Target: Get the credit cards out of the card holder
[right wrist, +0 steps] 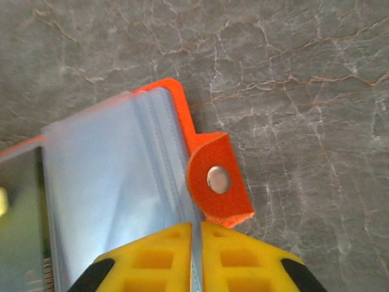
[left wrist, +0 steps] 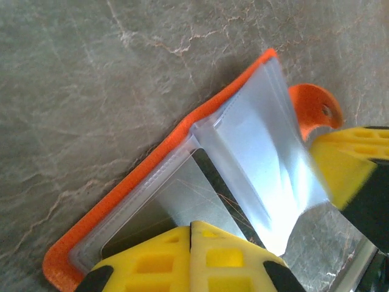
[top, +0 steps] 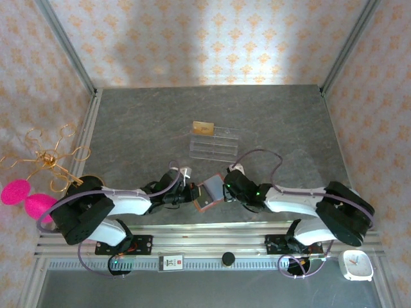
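You have the open card holder pinched from both sides: left gripper clamped at its 9 o'clock edge, right gripper closed at 3 o'clock.

Top camera looks down from behind; both wrist cameras closely share the card holder.
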Motion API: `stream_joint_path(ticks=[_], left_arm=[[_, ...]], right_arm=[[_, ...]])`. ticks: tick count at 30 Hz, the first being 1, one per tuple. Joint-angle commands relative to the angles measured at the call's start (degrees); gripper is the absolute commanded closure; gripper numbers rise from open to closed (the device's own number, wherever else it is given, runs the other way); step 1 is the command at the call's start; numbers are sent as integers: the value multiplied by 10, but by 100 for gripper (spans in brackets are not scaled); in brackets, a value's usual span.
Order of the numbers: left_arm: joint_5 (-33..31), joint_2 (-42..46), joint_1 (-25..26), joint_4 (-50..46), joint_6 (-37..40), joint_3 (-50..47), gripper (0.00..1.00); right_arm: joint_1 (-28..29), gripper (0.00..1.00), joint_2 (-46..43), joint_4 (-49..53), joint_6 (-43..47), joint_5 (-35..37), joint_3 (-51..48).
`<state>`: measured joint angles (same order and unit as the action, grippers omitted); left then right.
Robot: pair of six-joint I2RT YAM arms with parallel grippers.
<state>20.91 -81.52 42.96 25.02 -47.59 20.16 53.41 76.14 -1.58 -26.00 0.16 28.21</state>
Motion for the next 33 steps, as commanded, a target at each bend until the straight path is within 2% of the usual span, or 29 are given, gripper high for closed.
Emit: stream_joint_path(ticks=[1,3,6,10,14,19,21,26,28,31,33], left_arm=[[-6,-9,-6,-2,26,22,100],[-7,-9,-6,-2,37,30,100],[4,-22,-7,2,59,50,100],[14,-46,-8,-18,100,104,100],[41,-83,-7,-19,133,154,100],[79,-148,13,-11,135,196,100],[85,-163,17,-10,129,207,100],[44,-92,-5,-3,113,193,100],[29,-44,-22,-14,109,186,94],[-4,31,-39,-59,115,176,85],[-24,73,-42,-96,117,163,82]], right_arm=[[-1,79,-50,54,21,15,30],[-2,75,-74,62,41,-2,46],[-1,75,-80,67,60,-43,77],[-2,83,-69,46,52,-71,97],[-2,84,-71,31,29,-46,97],[-2,88,-81,58,4,5,98],[-1,88,-112,64,-6,31,93],[-2,88,-133,75,2,40,86],[-2,87,-126,76,7,36,86],[-3,87,-107,60,26,-5,87],[-4,86,-81,45,58,-74,96]])
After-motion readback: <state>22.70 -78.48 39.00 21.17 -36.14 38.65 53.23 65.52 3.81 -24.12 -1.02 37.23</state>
